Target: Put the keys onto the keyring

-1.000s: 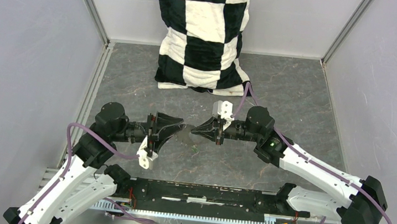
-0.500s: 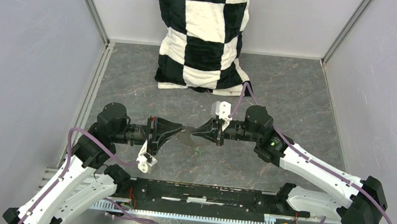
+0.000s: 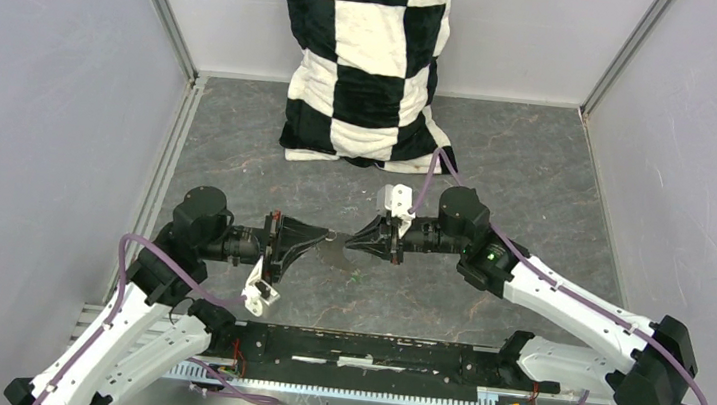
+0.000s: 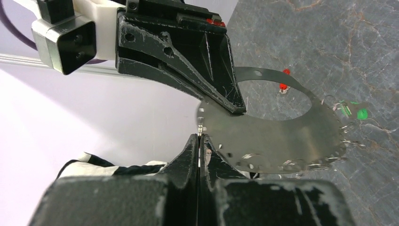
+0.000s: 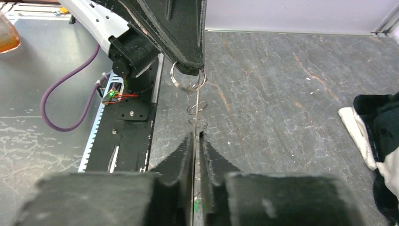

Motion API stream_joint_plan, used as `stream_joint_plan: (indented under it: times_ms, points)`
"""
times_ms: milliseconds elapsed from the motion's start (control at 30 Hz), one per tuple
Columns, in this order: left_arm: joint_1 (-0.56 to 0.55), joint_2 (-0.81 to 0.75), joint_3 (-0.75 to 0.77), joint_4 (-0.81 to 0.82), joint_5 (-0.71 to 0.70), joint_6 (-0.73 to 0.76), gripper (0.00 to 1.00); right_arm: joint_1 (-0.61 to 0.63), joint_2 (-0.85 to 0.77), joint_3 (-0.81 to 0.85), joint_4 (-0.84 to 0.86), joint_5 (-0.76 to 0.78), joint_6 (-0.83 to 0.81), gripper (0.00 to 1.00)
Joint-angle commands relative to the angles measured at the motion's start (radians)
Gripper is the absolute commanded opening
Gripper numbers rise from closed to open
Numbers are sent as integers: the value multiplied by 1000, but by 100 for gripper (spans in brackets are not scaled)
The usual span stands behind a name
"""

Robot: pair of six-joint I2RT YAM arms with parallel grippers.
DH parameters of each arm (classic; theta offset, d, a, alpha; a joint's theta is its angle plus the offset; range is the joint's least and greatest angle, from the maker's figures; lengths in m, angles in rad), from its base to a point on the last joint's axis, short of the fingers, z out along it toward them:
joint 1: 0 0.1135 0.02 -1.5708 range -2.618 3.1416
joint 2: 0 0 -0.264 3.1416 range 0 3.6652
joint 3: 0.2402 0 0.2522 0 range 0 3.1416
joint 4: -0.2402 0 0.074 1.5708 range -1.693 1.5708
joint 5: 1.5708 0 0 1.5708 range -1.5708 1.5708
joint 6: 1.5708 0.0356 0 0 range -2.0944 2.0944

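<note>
With left jaws and right jaws both pinched shut on the keyring (image 4: 282,136) rim, hold it steady, untwisted, before threading the green key (image 4: 362,113).

A checkered cloth (image 3: 366,73) bars the far middle.

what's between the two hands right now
The keyring, a thin metal plate, bridges the gap from the left hand to the right hand, both shut on it. The left wrist view shows it best.
</note>
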Motion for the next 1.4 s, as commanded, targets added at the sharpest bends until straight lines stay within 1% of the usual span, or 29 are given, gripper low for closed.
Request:
stream_joint_plan:
  times_ms: [0, 67, 167, 233, 367, 433, 500, 600, 700, 867, 1100, 1367]
  points:
    - [-1, 10, 50, 6, 39, -64, 2, 7, 4, 79, -9, -34, -59, 19]
    - [-1, 31, 84, 6, 39, -192, 2, 7, -6, 92, -37, -6, -89, 25]
    - [-1, 83, 143, -20, 33, -415, 2, 7, -36, 88, -37, 10, -123, 31]
    - [-1, 119, 175, -70, 41, -493, 2, 5, -46, 90, -39, 3, -134, 32]
    - [-2, 154, 180, -78, 35, -680, 2, 7, -42, 106, -90, -6, -160, 37]
    - [-1, 185, 186, -79, 29, -803, 2, 8, -40, 116, -108, -9, -169, 44]
    - [-2, 208, 193, -79, 34, -860, 2, 9, -40, 127, -123, 5, -182, 47]
    - [0, 213, 190, -68, 45, -895, 2, 13, -44, 139, -132, 14, -202, 48]
    - [-1, 194, 169, -10, 35, -942, 2, 20, -43, 149, -144, 9, -213, 48]
    - [0, 171, 139, 47, 30, -981, 2, 34, -26, 147, -141, 5, -200, 42]
    - [-1, 169, 136, 51, 34, -975, 2, 41, -20, 133, -75, 48, -160, 35]
    - [-1, 162, 131, 61, 32, -978, 2, 45, 7, 142, -42, 18, -121, 28]
